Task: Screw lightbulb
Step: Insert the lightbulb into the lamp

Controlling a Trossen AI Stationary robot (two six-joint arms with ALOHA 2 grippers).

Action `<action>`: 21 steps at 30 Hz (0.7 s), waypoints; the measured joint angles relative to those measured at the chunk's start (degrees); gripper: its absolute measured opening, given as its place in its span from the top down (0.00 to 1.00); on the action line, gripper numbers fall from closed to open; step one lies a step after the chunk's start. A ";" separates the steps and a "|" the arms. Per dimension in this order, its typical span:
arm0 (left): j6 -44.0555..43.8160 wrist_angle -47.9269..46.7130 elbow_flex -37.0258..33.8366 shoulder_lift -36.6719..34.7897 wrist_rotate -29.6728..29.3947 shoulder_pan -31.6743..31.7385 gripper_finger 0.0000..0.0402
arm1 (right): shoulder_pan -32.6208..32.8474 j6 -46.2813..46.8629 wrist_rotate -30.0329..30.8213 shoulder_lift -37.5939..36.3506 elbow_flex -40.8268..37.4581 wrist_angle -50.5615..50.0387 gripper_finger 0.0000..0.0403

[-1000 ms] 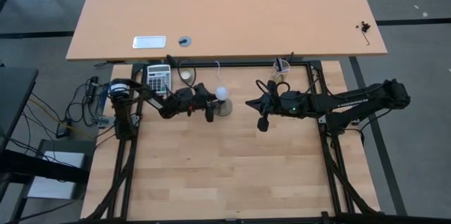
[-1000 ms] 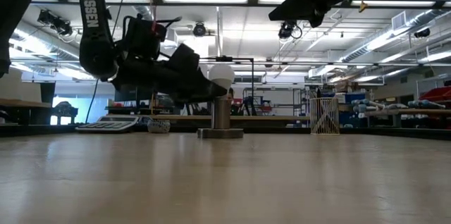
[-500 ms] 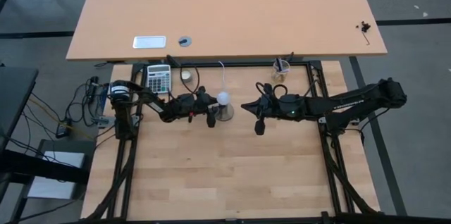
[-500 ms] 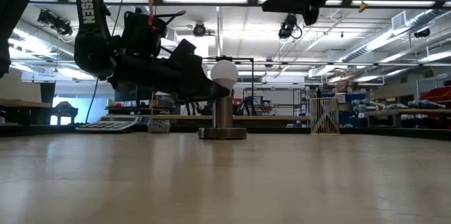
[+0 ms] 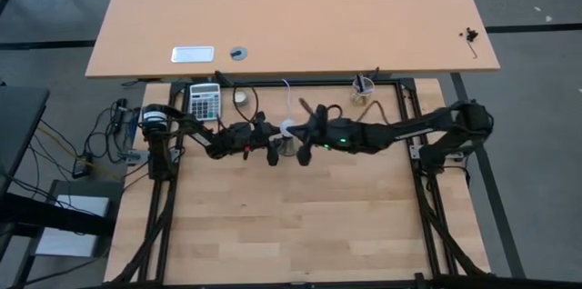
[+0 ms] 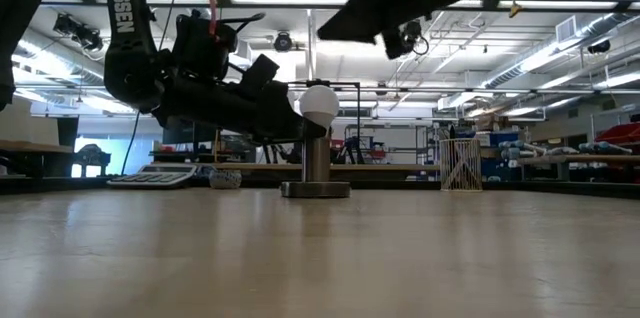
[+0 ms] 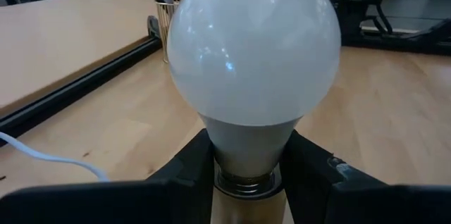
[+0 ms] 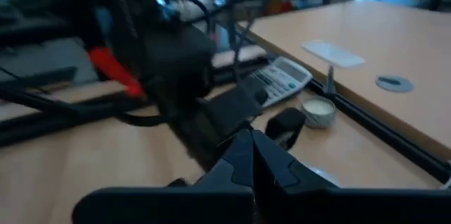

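The lightbulb [image 6: 320,104] stands upright on top of the grey metal socket [image 6: 316,170], near the back middle of the wooden table [image 5: 300,225]. Its round white globe points up and its narrow grey end sits in the socket.

The left gripper [image 5: 275,142] is low at the socket, just beside the bulb. In the left wrist view its 2 dark fingers [image 7: 189,171] sit one on each side of the bulb's neck [image 7: 243,150], closed in on it.

The right gripper [image 5: 305,134] hangs in the air above the table, close to the bulb on the other side. Its 2 fingers [image 8: 243,155] are pressed together and hold nothing.

A calculator [image 5: 205,102] and a small round tin [image 5: 240,96] lie near the back edge of the table.
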 joint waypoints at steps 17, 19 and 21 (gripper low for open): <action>0.07 -0.14 -0.09 -0.02 -0.08 0.00 0.69 | -2.01 4.80 11.13 8.99 8.41 -11.59 0.99; 0.12 -0.15 -0.11 -0.02 -0.08 0.00 0.69 | -2.47 6.32 8.88 8.99 8.41 -12.44 1.00; 0.11 -0.24 -0.09 -0.02 -0.08 0.00 0.69 | -2.78 7.26 6.52 8.99 8.41 -12.50 1.00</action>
